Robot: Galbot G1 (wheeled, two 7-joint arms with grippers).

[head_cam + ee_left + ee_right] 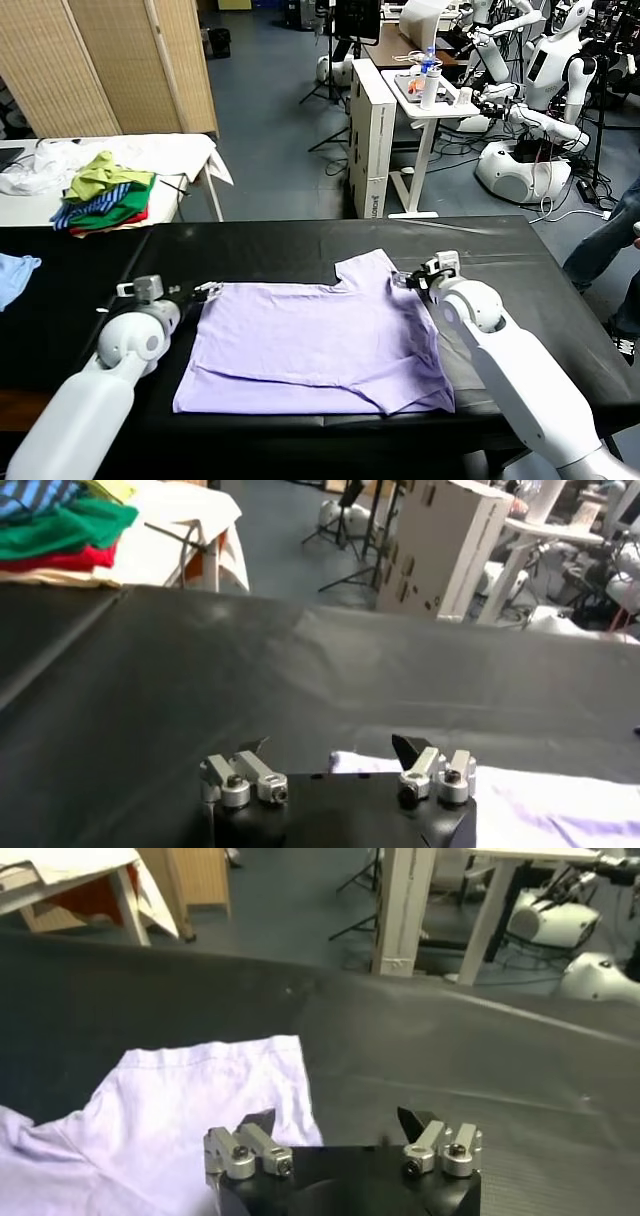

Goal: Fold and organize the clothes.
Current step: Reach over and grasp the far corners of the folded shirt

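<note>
A: Left gripper [210, 291] sits jaws wide at the far-left corner of the T-shirt [320, 345], holding nothing. Shirt's flat mid black table [500, 245].

B: Right gripper [415, 279] is wide open too, empty, at the far-right sleeve. My worry: thin fabric, so a pinch might snag both layers or slip, dragging it crooked and bunching the fold.
</note>
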